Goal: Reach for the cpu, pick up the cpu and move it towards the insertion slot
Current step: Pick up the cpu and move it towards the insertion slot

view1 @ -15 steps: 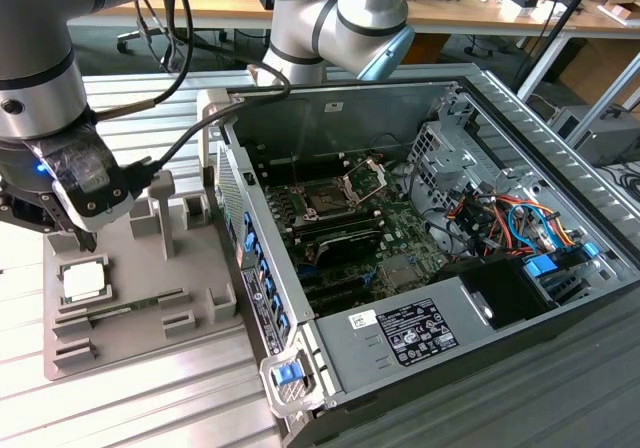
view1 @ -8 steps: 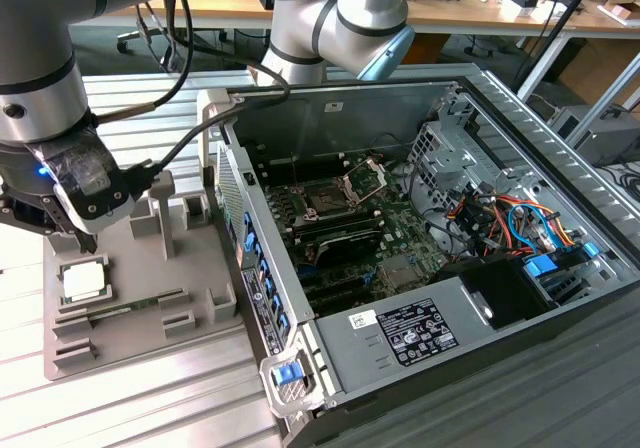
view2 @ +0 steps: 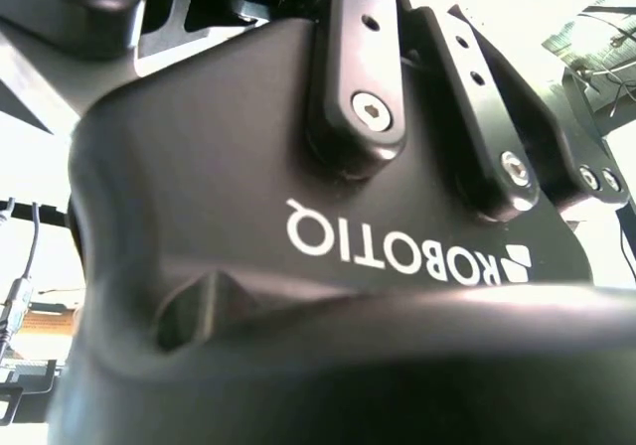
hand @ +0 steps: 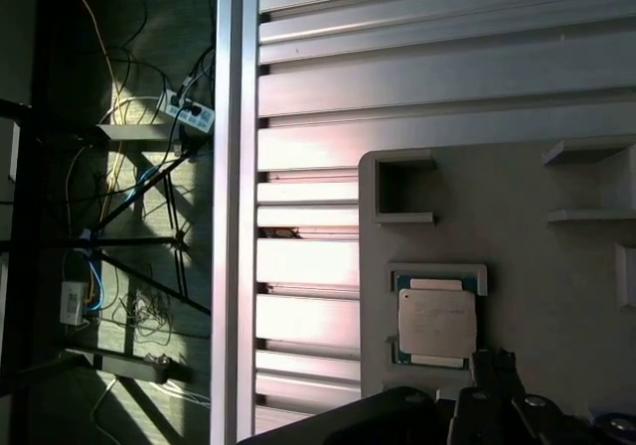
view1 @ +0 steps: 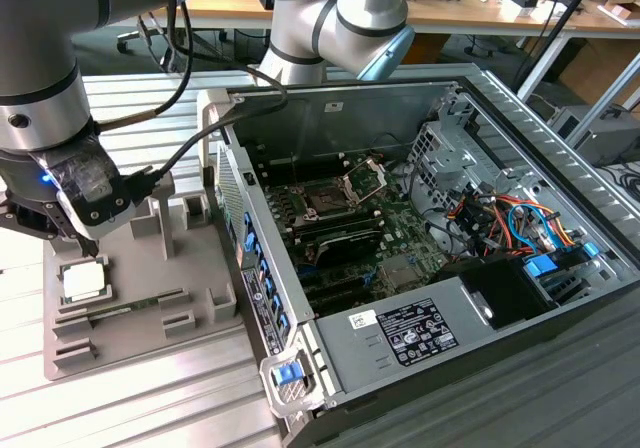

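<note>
Alignment governs: I judge gripper must centre squarely over cpu, seated in tray at its 6 o'clock. Gripper is shut on nothing; slot lies at 3 o'clock.

Robotics lab: opened computer case on slatted table; cluttered workbenches behind.

1 cpu, 1 grey tray, 1 open computer case and 1 insertion slot are counted in the exterior view. 1 robot arm is counted there too. 1 power strip is counted in the first wrist view.
</note>
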